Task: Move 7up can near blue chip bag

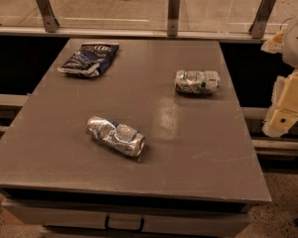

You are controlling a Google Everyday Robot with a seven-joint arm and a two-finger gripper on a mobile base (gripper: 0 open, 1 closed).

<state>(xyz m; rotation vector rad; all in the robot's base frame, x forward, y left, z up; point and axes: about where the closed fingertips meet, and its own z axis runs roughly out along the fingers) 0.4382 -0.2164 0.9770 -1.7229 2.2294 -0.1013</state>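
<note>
Lying well apart on the tabletop (pixel 198 152) are the 7up can (pixel 196 82) and blue chip bag (pixel 89 58) — the end effector (pixel 284 119) hangs beyond the right edge — it is open.

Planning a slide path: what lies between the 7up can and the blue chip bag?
Only bare tabletop, per the camera view, between 7up can and blue chip bag. The crushed can lies nearer the front; the gripper hangs beyond the right edge.

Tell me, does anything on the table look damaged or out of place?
Yes. The 7up can, right side, and the silver-blue can, near the front, both lie on their sides, dented. The blue chip bag at the far left is crumpled. The gripper hangs right of the table.
</note>
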